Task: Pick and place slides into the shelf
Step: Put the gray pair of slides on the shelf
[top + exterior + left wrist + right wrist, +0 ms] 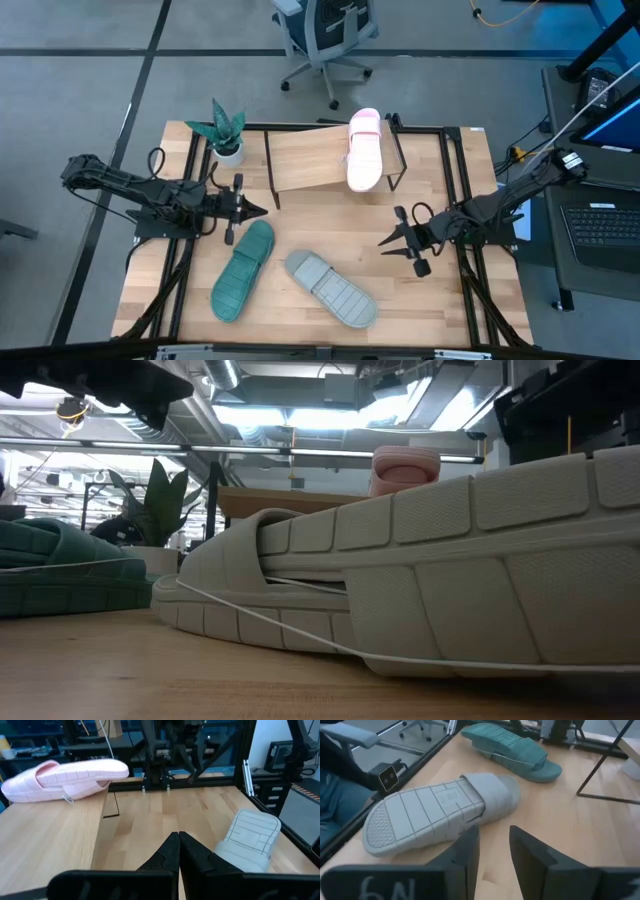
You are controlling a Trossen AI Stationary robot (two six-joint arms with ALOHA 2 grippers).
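Bright even overhead light, soft shadows (low view foreground blurry).

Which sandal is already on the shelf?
The pale pink sandal, lying at the right end of the shelf. The teal sandal and grey sandal lie on the table.

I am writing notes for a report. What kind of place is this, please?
Probably a robotics lab or workshop, not a home. A wooden worktable stands on a grey floor beside an office chair and a laptop, and ceiling strip lights with bare ducts show in the low view.
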